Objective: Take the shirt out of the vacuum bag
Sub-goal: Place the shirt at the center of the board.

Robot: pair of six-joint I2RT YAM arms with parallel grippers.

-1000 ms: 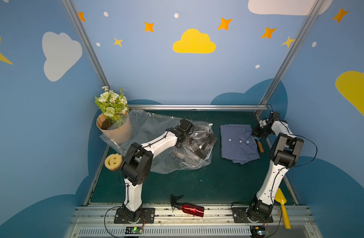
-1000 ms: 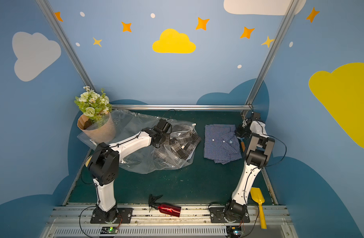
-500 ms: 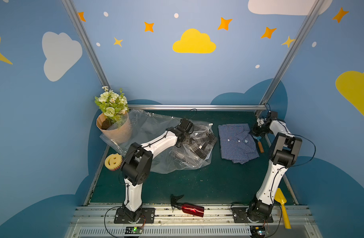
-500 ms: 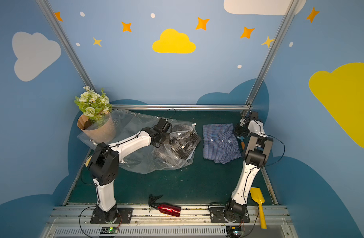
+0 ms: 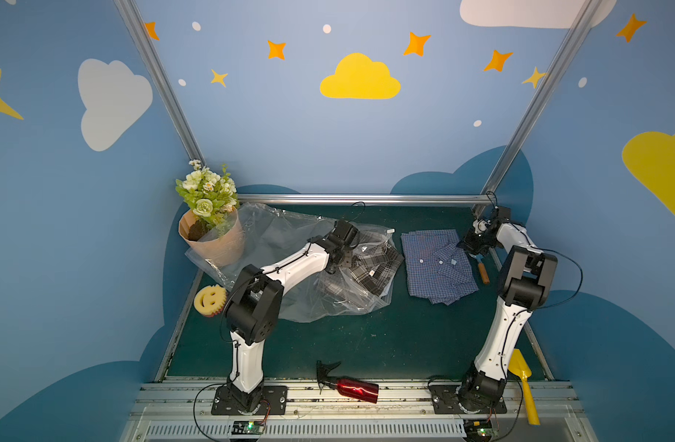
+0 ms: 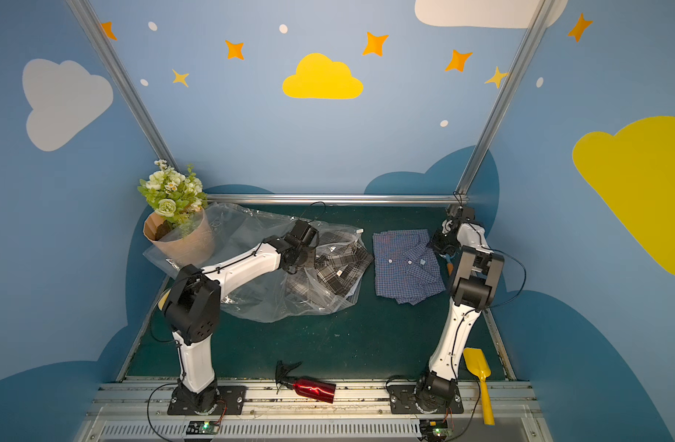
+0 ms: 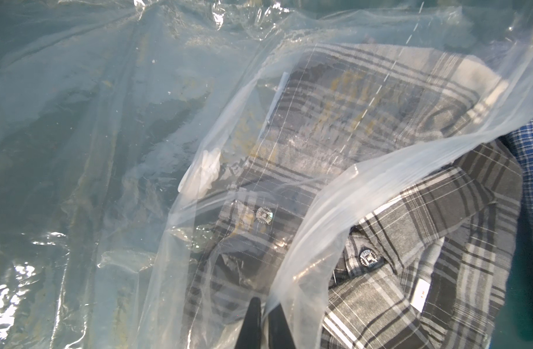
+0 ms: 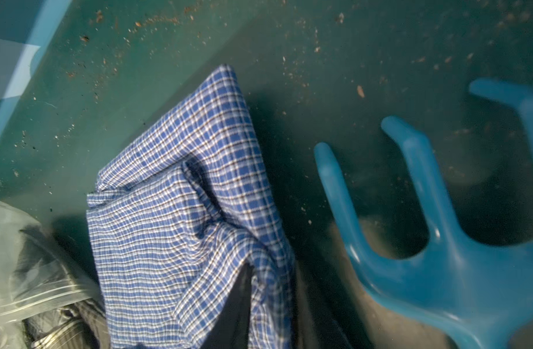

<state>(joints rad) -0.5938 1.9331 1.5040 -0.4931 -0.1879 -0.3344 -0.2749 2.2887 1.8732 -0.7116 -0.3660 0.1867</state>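
Now, crinkly vacuum bag (image 5: 274,231); grey shirt (image 5: 370,268) seemingly half-out.

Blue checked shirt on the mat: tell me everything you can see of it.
The blue checked shirt is thin woven cloth in a fine blue-and-white check, with white buttons. It lies loosely folded and rumpled on the green mat, outside the vacuum bag, just beside its open end. The right hand is at its far corner, where a fold is bunched up; whether it grips the cloth cannot be told.
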